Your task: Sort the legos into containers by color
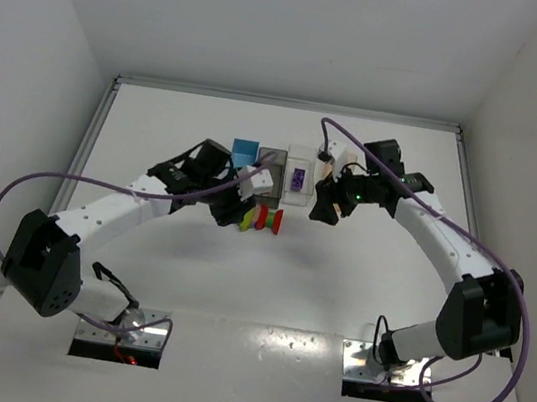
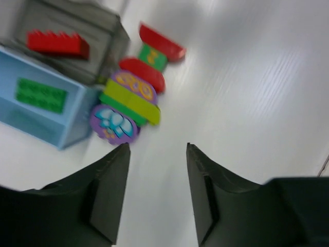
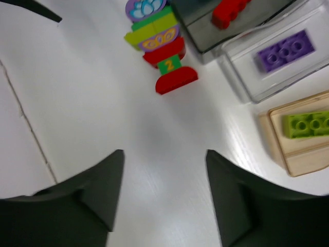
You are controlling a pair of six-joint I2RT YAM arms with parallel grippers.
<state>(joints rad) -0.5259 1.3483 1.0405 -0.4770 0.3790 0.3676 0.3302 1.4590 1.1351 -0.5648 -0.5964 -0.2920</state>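
Left hand (image 2: 157,150) — spread, empty — hovers nearer the stack (image 2: 134,98), which lies on the tabletop (image 2: 247,92) ahead-left beside the grey bin (image 2: 105,51), long axis running left to right; right hand (image 3: 164,154), also spread, sits farther.

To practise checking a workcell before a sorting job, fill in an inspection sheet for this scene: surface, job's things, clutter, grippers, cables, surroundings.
Surface: white table, flat.
Job's things: blue bin holds a green brick; grey bin a red brick; clear bin a purple brick; wooden bin a lime brick. A multicoloured stack lies unsorted on the table beside the bins.
Clutter: nothing seen.
Grippers: left gripper open, empty; right gripper open, empty.
Cables: a purple cable loops off the left arm, another off the right.
Surroundings: plain white walls around the table.
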